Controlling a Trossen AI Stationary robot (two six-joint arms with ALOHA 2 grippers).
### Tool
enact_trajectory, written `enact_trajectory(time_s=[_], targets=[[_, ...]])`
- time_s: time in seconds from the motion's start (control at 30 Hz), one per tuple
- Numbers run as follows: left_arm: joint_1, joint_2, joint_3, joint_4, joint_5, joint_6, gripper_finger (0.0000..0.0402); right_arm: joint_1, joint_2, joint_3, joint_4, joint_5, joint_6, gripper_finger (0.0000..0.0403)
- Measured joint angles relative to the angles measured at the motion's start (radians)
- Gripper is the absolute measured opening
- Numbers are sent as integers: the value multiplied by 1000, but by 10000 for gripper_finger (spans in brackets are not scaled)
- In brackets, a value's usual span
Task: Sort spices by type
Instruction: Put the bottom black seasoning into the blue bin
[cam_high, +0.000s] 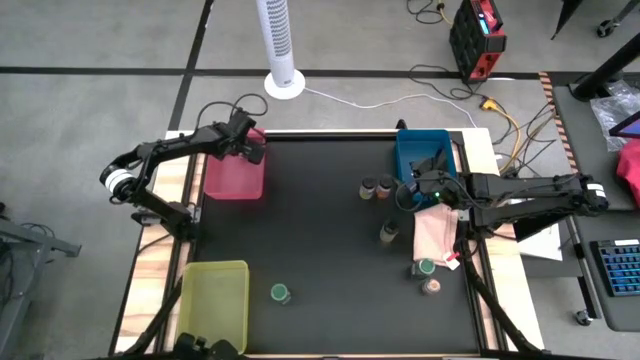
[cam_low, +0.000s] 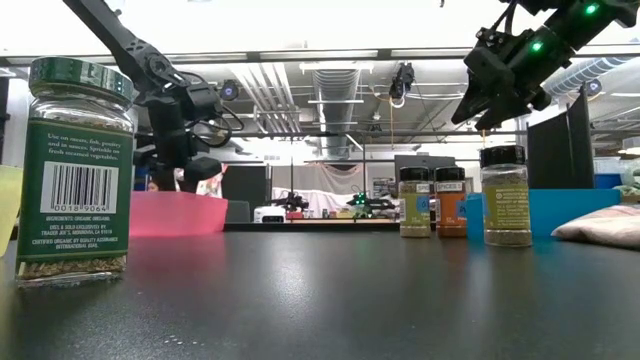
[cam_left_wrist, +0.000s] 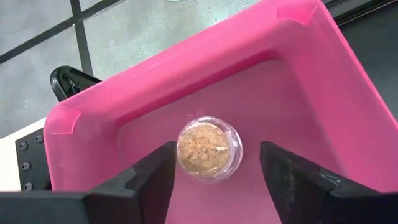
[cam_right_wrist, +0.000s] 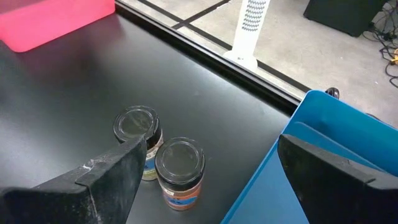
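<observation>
Closest to my low camera stands a green-labelled glass spice jar (cam_low: 77, 172) with a dark green lid, upright on the black table (cam_high: 320, 250) just beside the yellow-green plastic tray (cam_high: 214, 300).

My left gripper (cam_left_wrist: 214, 180) hangs over the pink-red plastic tray (cam_left_wrist: 298, 93). Its fingers are apart, and directly below between them a small clear jar of tan spice (cam_left_wrist: 208, 149) stands upright in that tray, not clamped. I'd judge this a release, so that arm should only need to lift straight up.

My right gripper (cam_right_wrist: 208, 171) hovers by the blue plastic bin (cam_right_wrist: 323, 143) with its fingers spread wide, nothing between them. Two dark-capped jars, one blue-labelled (cam_right_wrist: 138, 138) and one orange-labelled (cam_right_wrist: 180, 171), stand touching just ahead of and below it, axes vertical. That arm is clearly the nearer one.

I cannot tell what the blue bin holds. No jar shows in the yellow-green tray.
</observation>
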Motion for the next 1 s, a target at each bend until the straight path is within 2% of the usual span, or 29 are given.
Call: enact_trajectory(time_s=[0.3,0.53,0.63,0.77,1.0], targets=[[-2,-24,32,-29,0,37,219,0,0,0,0,0,0,354],[-39,-133,42,-67,-1,45,219,0,0,0,11,-1,34,354],[-121,-194,42,-75,-1,34,219,0,0,0,27,-35,32,354],[-296,-259,42,-68,-27,33,219,0,7,0,74,-68,28,354],[-639,-326,40,-64,-203,26,219,0,43,47,111,-115,38,354]])
